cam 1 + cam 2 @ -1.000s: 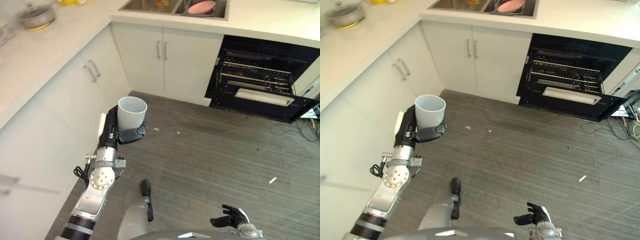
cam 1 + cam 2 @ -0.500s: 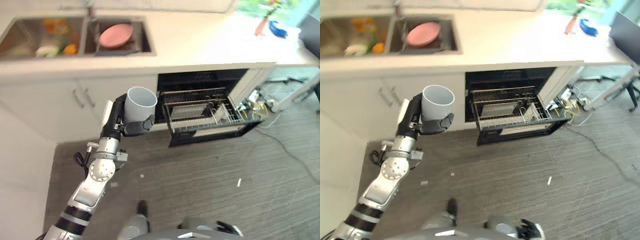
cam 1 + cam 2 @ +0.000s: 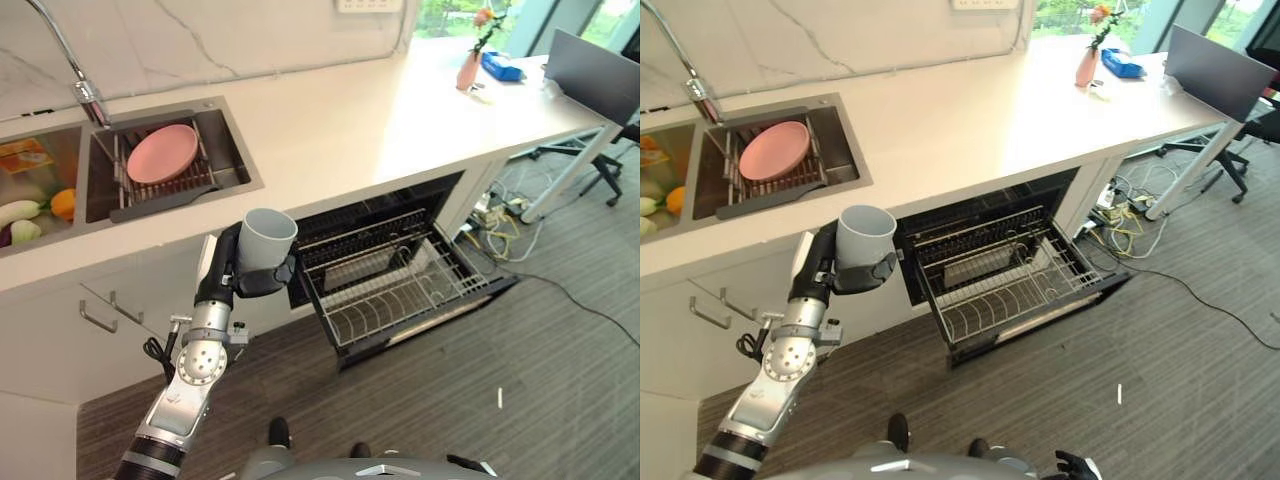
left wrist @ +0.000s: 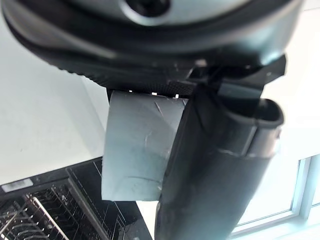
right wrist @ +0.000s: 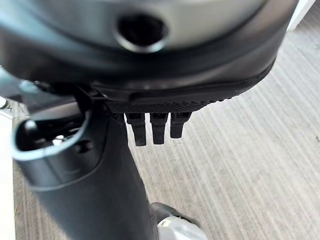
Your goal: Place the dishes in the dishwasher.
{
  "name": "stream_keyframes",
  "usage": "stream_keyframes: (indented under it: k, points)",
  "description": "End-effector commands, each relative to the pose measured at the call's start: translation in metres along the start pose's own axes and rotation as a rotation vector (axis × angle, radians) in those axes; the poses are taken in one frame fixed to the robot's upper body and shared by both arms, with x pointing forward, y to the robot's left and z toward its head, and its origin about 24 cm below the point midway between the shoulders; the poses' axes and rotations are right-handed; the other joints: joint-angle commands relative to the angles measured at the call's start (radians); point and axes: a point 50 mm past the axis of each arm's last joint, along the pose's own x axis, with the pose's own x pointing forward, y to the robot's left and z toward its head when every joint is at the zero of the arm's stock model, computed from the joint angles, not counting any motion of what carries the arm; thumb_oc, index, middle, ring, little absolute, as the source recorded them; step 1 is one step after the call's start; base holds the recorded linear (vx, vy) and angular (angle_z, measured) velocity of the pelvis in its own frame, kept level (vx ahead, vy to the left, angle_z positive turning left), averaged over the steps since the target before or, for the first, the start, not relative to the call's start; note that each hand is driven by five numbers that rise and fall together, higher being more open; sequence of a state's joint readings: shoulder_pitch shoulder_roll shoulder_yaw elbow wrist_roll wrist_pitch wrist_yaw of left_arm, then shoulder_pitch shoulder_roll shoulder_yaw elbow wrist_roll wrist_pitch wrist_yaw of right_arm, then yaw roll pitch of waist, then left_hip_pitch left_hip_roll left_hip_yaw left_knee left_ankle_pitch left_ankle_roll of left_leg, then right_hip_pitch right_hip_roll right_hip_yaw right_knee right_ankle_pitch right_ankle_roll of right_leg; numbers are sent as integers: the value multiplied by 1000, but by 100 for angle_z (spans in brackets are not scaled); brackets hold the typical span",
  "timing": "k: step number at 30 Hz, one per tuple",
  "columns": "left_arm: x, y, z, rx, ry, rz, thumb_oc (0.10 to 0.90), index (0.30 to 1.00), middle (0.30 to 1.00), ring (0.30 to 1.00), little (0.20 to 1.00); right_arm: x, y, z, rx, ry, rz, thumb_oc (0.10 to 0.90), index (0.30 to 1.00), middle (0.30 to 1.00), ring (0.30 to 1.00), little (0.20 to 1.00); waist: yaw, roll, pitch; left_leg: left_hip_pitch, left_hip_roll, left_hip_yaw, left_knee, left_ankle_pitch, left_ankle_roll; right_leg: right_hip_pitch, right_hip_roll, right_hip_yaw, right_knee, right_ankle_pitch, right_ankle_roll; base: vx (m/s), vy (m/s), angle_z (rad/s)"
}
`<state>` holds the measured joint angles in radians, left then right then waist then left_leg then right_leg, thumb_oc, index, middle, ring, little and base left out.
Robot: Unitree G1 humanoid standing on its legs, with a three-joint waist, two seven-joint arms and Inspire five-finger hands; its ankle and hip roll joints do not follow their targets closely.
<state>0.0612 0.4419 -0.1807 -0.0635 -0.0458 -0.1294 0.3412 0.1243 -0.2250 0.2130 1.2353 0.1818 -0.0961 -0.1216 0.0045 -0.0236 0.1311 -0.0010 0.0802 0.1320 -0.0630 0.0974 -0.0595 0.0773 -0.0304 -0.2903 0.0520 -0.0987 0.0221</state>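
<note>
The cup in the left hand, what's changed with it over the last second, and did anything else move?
Mostly the camera swung round: a second ago it looked at a corner of cabinets, now it faces the open dishwasher with its rack pulled out, so the cup is carried closer to it. The left hand stays curled round the cup, upright as before. The pink plate still sits in the sink. The right hand remains low and idle.
</note>
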Motion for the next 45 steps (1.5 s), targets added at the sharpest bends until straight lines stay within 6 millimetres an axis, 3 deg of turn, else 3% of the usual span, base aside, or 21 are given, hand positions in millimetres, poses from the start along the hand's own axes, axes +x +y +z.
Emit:
stream_keyframes:
  k: [1,3,5,6,8,9,11,13,17,23,30,32,33,34,35,36,37,38,40,42,45]
  points:
    - [14,17,66,-36,-352,80,400,300,300,300,300,1,-4,-1,2,13,-19,800,900,900,900,900,32,-38,-3,43,-37,45,-8,-50,-5,53,-4,64,-2,32,85,-9,-39,14]
    - [16,15,67,-34,-358,72,400,300,300,300,300,1,-5,-2,-4,18,-20,800,900,900,900,900,33,-37,7,22,-42,49,23,-46,-11,62,-10,53,-9,32,83,-70,-62,14]
    - [19,14,71,-7,-387,54,400,300,300,300,300,2,-8,0,-2,20,-22,800,900,900,900,900,26,-42,38,-64,-43,49,208,-54,-52,50,-35,47,-8,40,73,-129,-62,29]
    - [19,14,71,-7,-387,54,400,300,300,300,300,2,-8,0,-2,20,-22,800,900,900,900,900,26,-41,37,-67,-42,47,212,-56,-52,49,-34,46,-8,40,73,-82,-21,39]
    - [21,15,77,-16,-419,66,400,300,300,300,300,4,-14,15,-65,-25,-33,800,900,900,900,900,59,-47,49,-85,-61,-89,290,-63,-89,34,-44,87,-25,47,64,-80,16,23]
    - [21,15,77,-16,-419,67,400,300,300,300,300,4,-14,15,-65,-25,-33,800,900,900,900,900,58,-47,49,-86,-60,-90,291,-65,-90,34,-43,87,-25,46,63,-45,65,-19]
    - [20,16,82,-56,-441,106,400,300,300,300,300,6,-24,28,-37,-68,-79,800,900,900,900,900,63,-43,37,-36,32,-185,190,-78,-92,28,-54,139,-53,62,82,-1,157,-60]
    - [21,13,87,-60,-463,101,400,300,300,300,300,6,-32,29,29,-76,-101,800,900,900,900,900,46,-28,23,-2,58,-217,102,-74,-92,32,-53,155,-88,78,99,14,163,-45]
    - [23,4,91,-55,-479,65,400,300,300,300,300,5,-34,24,107,-61,-110,800,900,900,900,900,-2,1,-10,66,77,-143,-24,-68,-96,23,-52,150,-128,113,113,-18,119,-21]
    - [23,7,87,-25,-471,72,400,300,300,300,300,5,-12,18,128,-27,-59,800,900,900,900,900,-15,-14,-22,116,51,-43,-24,-110,-77,4,-77,228,-139,155,136,1,116,-38]
    - [24,12,89,20,-482,109,400,300,300,300,300,4,-34,18,301,-52,-147,800,900,900,900,900,-43,-18,-35,142,41,-6,-24,-134,-65,4,-97,257,-139,153,153,10,55,-27]
    - [23,21,99,57,-536,145,400,300,300,300,300,-1,-61,50,315,-242,-203,800,900,900,900,900,-62,-16,-40,150,42,10,-24,-138,-64,1,-99,271,-139,157,158,16,39,-11]
    - [23,25,105,64,-568,171,400,300,300,300,300,-14,-85,86,324,-437,-262,800,900,900,900,900,-78,-11,-41,155,42,18,-24,-140,-64,1,-100,278,-139,160,161,14,56,-41]
    - [24,27,109,68,-586,191,400,300,300,300,300,-24,-98,102,332,-537,-292,800,900,900,900,900,-91,-7,-44,158,43,25,-24,-142,-64,-2,-101,283,-139,159,163,6,73,-53]
    - [25,32,118,78,-630,222,400,300,300,300,300,-49,-126,135,419,-733,-388,800,900,900,900,900,-114,-1,-45,163,43,32,-24,-142,-62,-3,-104,291,-139,163,164,54,78,-42]
    - [27,34,122,87,-648,242,400,300,300,300,300,-64,-134,155,465,-854,-416,800,900,900,900,900,-124,6,-53,171,43,36,-24,-159,-61,0,-104,293,-139,150,168,23,81,-29]
    - [30,36,135,102,-703,274,400,300,300,300,300,-111,-144,203,498,-1155,-420,800,900,900,900,900,-139,15,-53,174,41,50,-24,-153,-56,-8,-103,308,-139,164,166,29,56,-23]
    - [30,36,135,102,-703,274,400,300,300,300,300,-111,-144,203,498,-1154,-421,800,900,900,900,900,-138,15,-54,174,41,51,-24,-153,-56,-8,-103,309,-139,163,166,17,42,-27]
    - [33,36,145,144,-748,271,400,300,300,300,300,-171,-132,250,482,-1504,-316,800,900,900,900,900,-145,24,-60,188,43,62,-24,-170,-52,-5,-102,321,-138,156,168,58,39,-31]
    - [40,30,154,140,-783,232,400,300,300,300,300,-230,-96,283,456,-1812,-58,800,900,900,900,900,-139,25,-66,189,43,69,-24,-154,-51,-5,-100,326,-139,164,161,-34,8,-23]
    - [50,16,156,117,-763,161,400,300,300,300,300,-254,-60,297,409,-1894,196,800,900,900,900,900,-131,25,-76,192,45,66,-24,-156,-50,3,-98,322,-139,156,156,8,-5,-11]
